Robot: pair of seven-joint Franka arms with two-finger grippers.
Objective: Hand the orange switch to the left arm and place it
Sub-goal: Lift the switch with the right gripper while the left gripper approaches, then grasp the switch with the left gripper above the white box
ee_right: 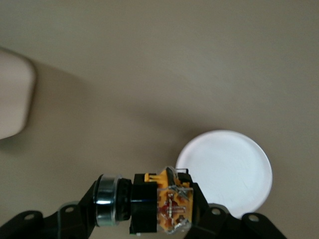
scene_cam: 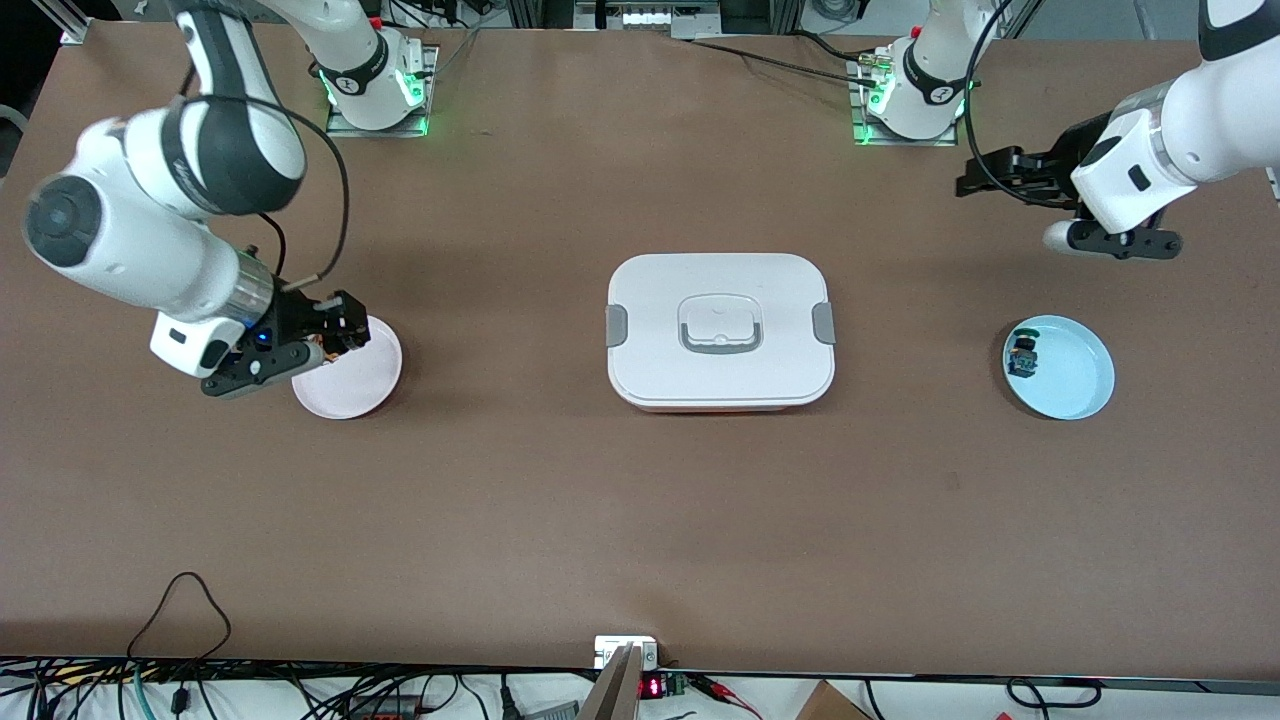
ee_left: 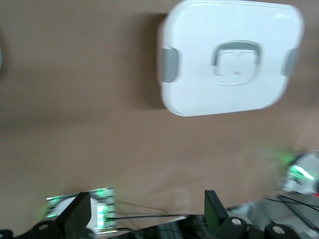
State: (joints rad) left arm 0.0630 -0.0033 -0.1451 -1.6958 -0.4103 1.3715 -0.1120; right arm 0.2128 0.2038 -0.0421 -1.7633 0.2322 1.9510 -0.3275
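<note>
The surface (scene_cam: 560, 520) looks like a matt brown sheet, smooth, no shine at all. The box (scene_cam: 720, 330) is smooth white plastic with a soft sheen and grey plastic clips on the sides. The orange switch (ee_right: 149, 204) has a shiny metal-looking ring, a black plastic body and glossy orange plastic bits. Both plates look smooth and slightly glossy, the pink plate (scene_cam: 350, 375) and the light blue plate (scene_cam: 1070, 375). The arms (scene_cam: 130, 240) have glossy white shells, and the fingers (ee_left: 77, 216) are matt black.

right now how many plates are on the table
2. A white plate at the right arm's end, partly under the right tool; a blue plate at the left arm's end. None seems hidden.
</note>
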